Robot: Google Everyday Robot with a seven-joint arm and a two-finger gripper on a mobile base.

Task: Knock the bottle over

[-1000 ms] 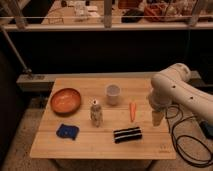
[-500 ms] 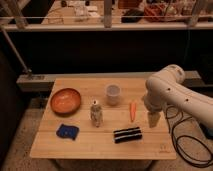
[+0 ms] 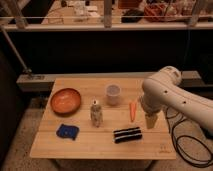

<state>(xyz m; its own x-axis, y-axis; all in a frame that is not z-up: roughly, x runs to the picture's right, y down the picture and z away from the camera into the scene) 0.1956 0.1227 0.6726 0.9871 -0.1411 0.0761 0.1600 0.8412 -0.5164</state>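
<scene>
The bottle (image 3: 96, 114) is small, slim and speckled grey-beige with a white cap. It stands upright near the middle of the wooden table (image 3: 100, 146). My gripper (image 3: 150, 120) hangs from the white arm (image 3: 167, 96) over the table's right side. It points down, open, with nothing in it. It is well to the right of the bottle, just past the carrot (image 3: 132, 111).
A white cup (image 3: 113, 94) stands behind and to the right of the bottle. An orange bowl (image 3: 65, 100) sits at the left and a blue object (image 3: 67, 131) at the front left. A black striped object (image 3: 127, 134) lies in front of the gripper. Cables (image 3: 187, 142) lie beyond the right edge.
The arm and gripper have shifted a little to the left, towards the carrot. The bottle and the other objects have not moved.
</scene>
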